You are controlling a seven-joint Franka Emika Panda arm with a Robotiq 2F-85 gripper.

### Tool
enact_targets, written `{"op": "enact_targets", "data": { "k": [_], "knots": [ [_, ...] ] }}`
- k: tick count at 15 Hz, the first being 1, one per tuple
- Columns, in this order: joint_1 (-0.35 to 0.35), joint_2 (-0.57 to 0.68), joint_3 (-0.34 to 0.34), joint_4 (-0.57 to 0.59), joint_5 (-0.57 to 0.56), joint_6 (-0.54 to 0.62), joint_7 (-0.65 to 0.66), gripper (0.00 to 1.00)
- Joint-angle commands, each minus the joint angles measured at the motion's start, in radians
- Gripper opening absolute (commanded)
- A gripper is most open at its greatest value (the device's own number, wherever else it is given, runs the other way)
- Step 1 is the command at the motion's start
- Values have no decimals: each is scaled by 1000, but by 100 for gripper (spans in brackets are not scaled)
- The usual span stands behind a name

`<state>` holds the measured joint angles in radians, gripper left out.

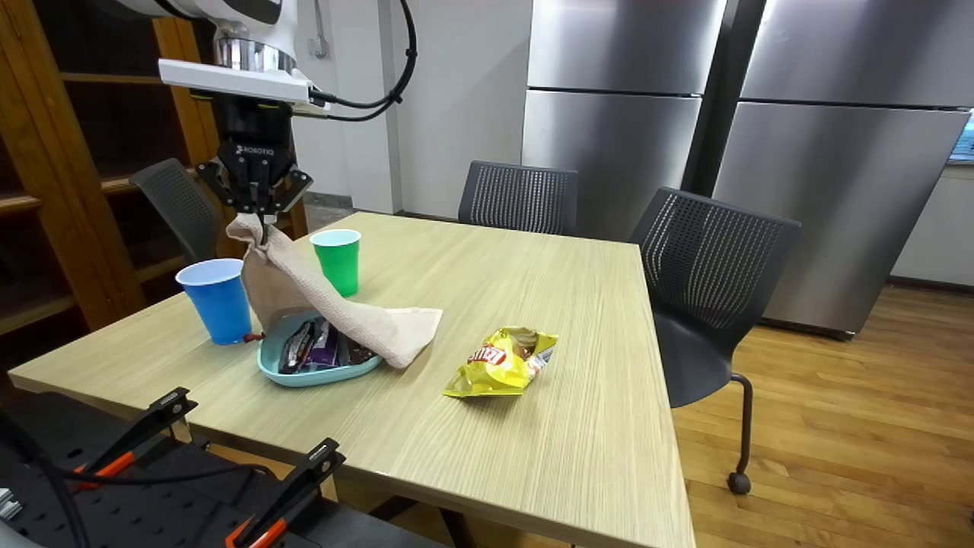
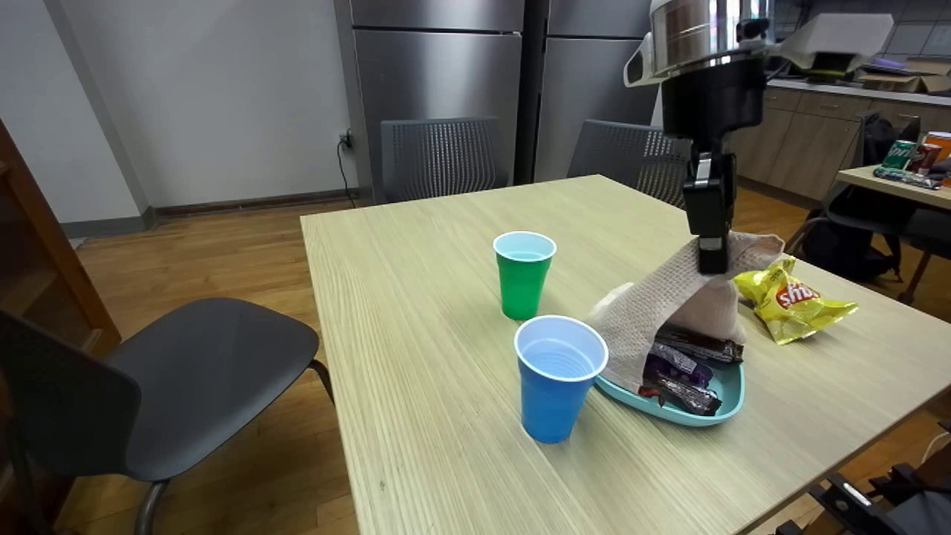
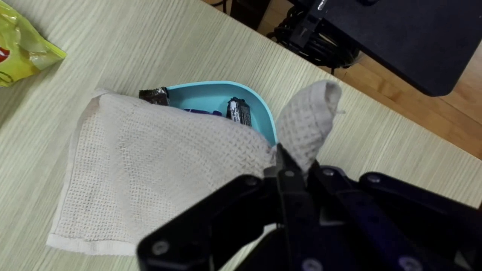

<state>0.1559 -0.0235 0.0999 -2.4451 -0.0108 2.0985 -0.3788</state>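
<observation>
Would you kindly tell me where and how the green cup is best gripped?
Probably by the rim of the green cup, coming straight down on the side away from the cloth, astride its wall. It stands upright, mouth open upward, wider at the top than the base. The claw is closed on the cloth, so it would need freeing first.

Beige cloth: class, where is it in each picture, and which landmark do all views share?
In an exterior view, the beige cloth is left of centre.
In an exterior view, the beige cloth is right of centre.
In the wrist view, the beige cloth lies mostly left of centre.
Shared landmark: the yellow chip bag, in all three.
</observation>
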Motion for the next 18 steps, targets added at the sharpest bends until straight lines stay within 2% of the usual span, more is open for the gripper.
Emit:
{"op": "enact_targets", "data": {
  "k": [1,14,18],
  "knots": [
    [-3,12,16,-1,17,-31,-36,1],
    [-3,96,44,-10,-4,-97,-71,1],
    [-3,113,55,-22,-16,-86,-69,1]
  ]
}}
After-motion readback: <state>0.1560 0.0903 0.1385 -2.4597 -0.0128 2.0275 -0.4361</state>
